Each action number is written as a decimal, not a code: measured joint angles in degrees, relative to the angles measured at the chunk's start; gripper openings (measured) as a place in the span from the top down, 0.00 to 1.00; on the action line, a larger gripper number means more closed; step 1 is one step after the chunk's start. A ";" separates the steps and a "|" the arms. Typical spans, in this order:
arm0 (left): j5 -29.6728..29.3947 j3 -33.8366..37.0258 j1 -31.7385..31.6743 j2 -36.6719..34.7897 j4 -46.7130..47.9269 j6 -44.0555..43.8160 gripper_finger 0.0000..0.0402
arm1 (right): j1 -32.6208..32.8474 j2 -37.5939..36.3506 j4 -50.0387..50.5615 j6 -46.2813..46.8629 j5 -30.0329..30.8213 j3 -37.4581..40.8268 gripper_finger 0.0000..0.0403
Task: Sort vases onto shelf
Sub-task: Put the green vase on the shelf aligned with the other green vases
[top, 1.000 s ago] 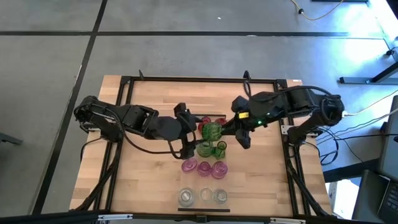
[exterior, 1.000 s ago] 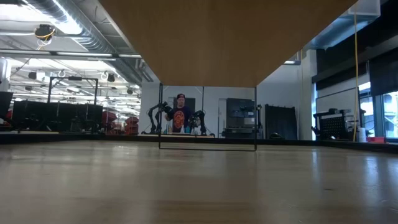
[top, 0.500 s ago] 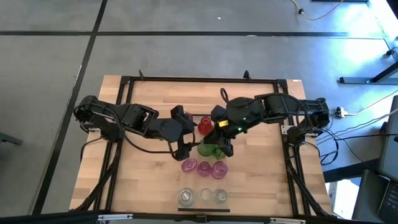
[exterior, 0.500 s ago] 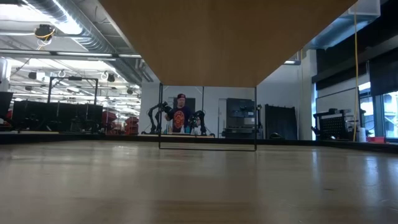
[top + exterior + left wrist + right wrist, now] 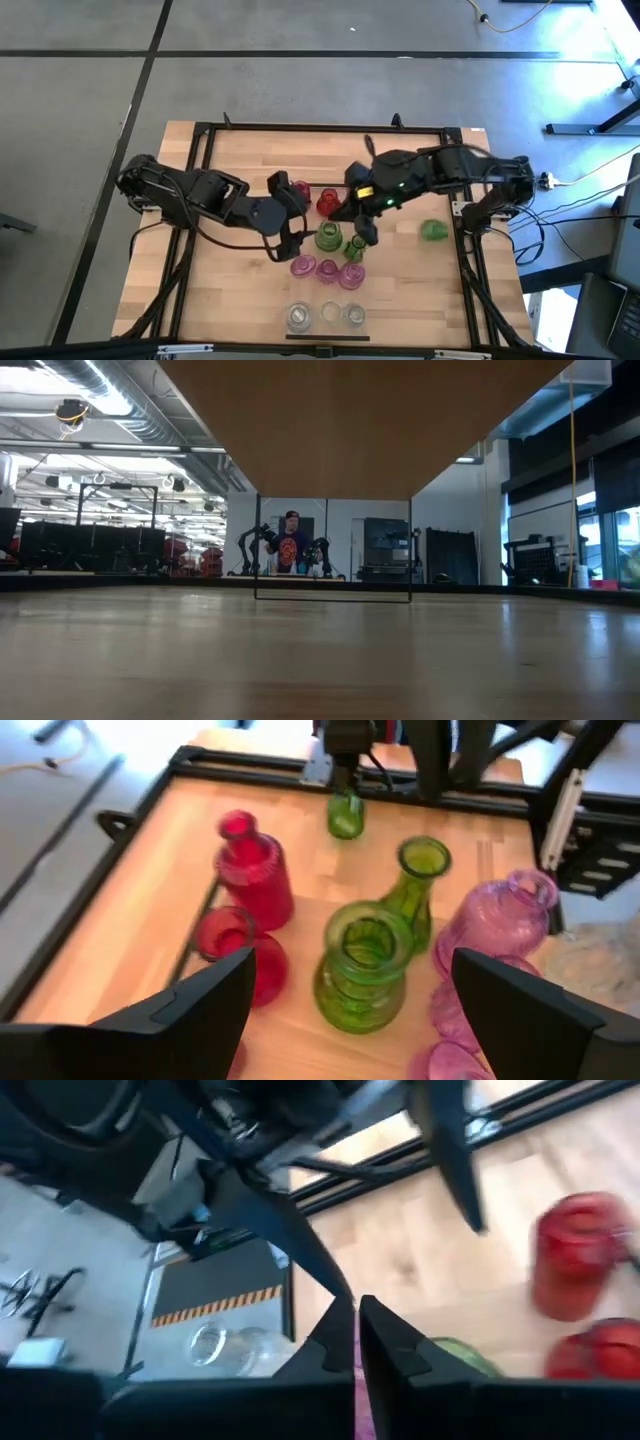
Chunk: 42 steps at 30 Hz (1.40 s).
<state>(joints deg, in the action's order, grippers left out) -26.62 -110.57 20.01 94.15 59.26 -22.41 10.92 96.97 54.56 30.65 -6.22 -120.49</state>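
The counter (image 5: 230, 290) was seen from above with both dark arms stretched inward across it toward the middle. The left arm was extended from the left edge, bent at the elbow, and its hand (image 5: 285, 222) was held high just left of the cluster of vases. In the left wrist view its fingers (image 5: 520, 1010) were spread wide, with nothing held between them, framing a green vase (image 5: 362, 965) and a second green vase (image 5: 418, 890). The right arm was reached in from the right edge, and its hand (image 5: 362, 226) was placed over the cluster; in the right wrist view its fingers (image 5: 335, 1342) were pressed almost together, and nothing was seen gripped.

The shelf (image 5: 345, 187) was mostly visible beneath the arms. Red vases (image 5: 327, 202) stood at the far side of the cluster, pink vases (image 5: 327, 270) nearer, and clear vases (image 5: 326, 316) by the near edge. One green vase (image 5: 433, 230) lay apart, toward the right edge.
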 joint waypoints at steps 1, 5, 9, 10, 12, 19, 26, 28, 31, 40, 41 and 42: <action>-0.74 -0.84 0.07 -0.02 0.73 -0.01 0.18 | 0.00 -0.51 0.55 -0.10 1.03 0.00 0.99; -3.26 -3.95 0.26 -0.15 3.04 -0.12 0.18 | -0.02 -3.01 4.47 -0.09 5.84 0.00 0.99; -4.41 -6.48 0.26 -0.15 3.37 -0.03 0.18 | 0.32 -5.28 7.13 0.45 9.17 0.00 0.98; -4.51 -7.07 0.26 -0.15 3.32 -0.03 0.18 | 0.68 -5.95 7.38 0.57 10.16 0.00 0.98; -4.89 -7.81 0.26 -0.19 3.32 0.15 0.18 | 1.23 -6.79 7.97 0.67 12.24 0.00 0.98; -6.55 -7.89 0.26 -0.52 5.82 0.01 0.18 | 4.09 -8.00 15.67 3.36 18.37 0.00 0.98; -7.39 -7.89 0.26 -0.55 7.73 0.02 0.18 | 6.89 -8.26 25.78 10.08 29.57 0.00 0.98; -7.40 -7.89 0.26 -0.55 7.84 0.03 0.18 | 7.23 -8.44 30.28 14.24 33.59 0.00 0.98; -7.97 -7.89 0.26 -0.70 8.58 0.01 0.18 | 7.20 -8.52 35.95 20.99 37.28 0.45 0.98; -13.47 -7.87 -1.27 -7.44 12.48 -1.41 0.18 | 5.40 -12.21 35.43 31.35 43.14 11.42 0.98; -13.60 -7.87 -1.57 -8.47 13.02 -1.50 0.18 | 4.71 -12.87 35.45 32.44 43.87 13.33 0.98; -13.77 -7.87 -1.86 -9.44 13.50 -1.47 0.18 | 4.01 -13.65 35.36 33.71 44.19 15.45 0.98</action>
<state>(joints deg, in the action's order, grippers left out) -40.39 -118.43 18.15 84.71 72.76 -23.88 14.93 83.32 89.92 64.36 37.97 -105.04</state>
